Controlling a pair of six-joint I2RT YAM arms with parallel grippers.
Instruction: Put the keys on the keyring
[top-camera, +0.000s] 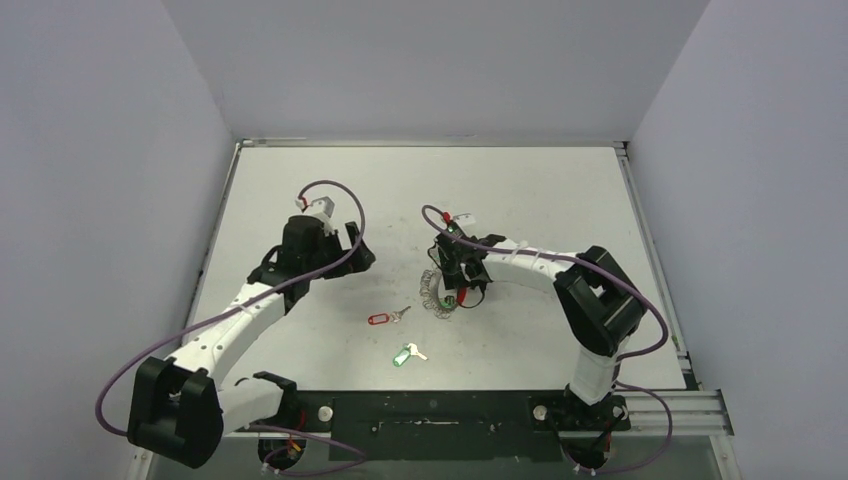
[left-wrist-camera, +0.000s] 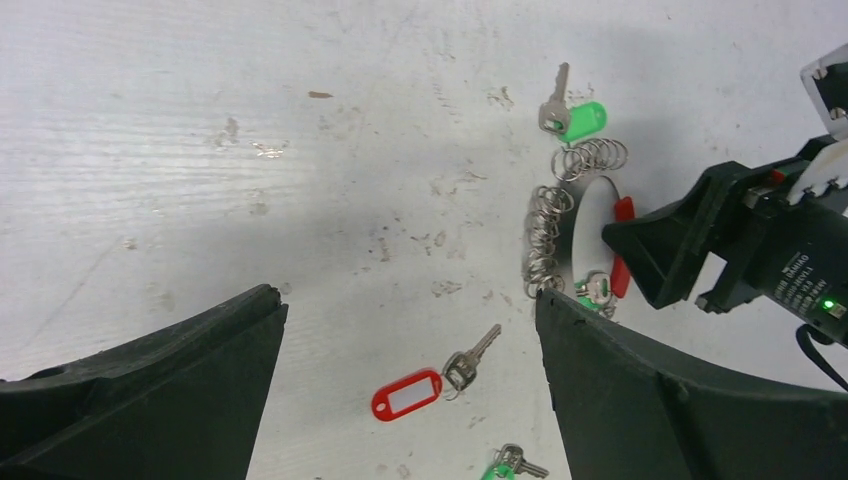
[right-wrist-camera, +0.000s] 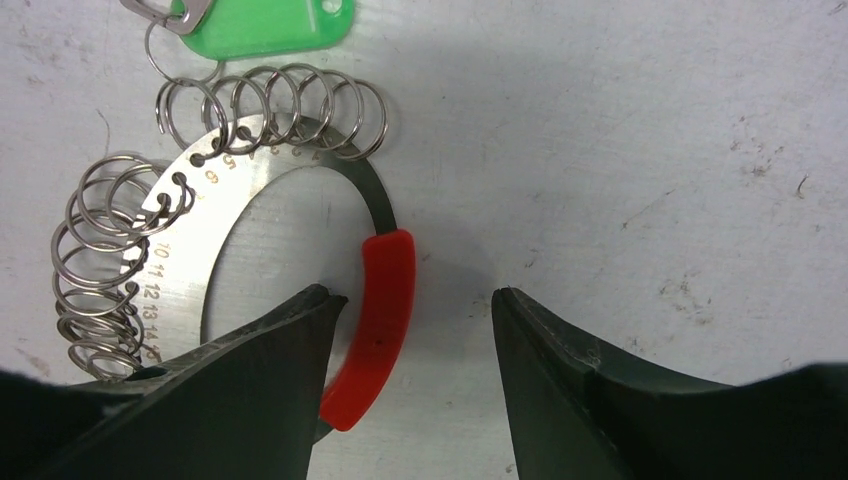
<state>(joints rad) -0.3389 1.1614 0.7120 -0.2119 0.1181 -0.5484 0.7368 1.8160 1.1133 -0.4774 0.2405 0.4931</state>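
Note:
The keyring (right-wrist-camera: 240, 195) lies flat on the table, a silver numbered plate with a red arc (right-wrist-camera: 383, 310) and a fringe of wire loops (left-wrist-camera: 545, 232). My right gripper (right-wrist-camera: 412, 297) is low over it, open. The red arc lies between its jaws, against the left finger (right-wrist-camera: 290, 340) and well apart from the right one. A green-tagged key (right-wrist-camera: 270, 20) lies at the ring's far end; another (left-wrist-camera: 594, 291) lies by the red arc. My left gripper (left-wrist-camera: 408, 298) hangs open and empty above a loose red-tagged key (left-wrist-camera: 408, 393). A loose green-tagged key (top-camera: 404, 354) lies nearer the bases.
The table (top-camera: 560, 200) is white and scuffed, with grey walls on three sides. A raised rail (top-camera: 640, 220) runs along its right edge. A black base plate (top-camera: 430, 412) spans the near edge between the arms. Purple cables loop over both arms.

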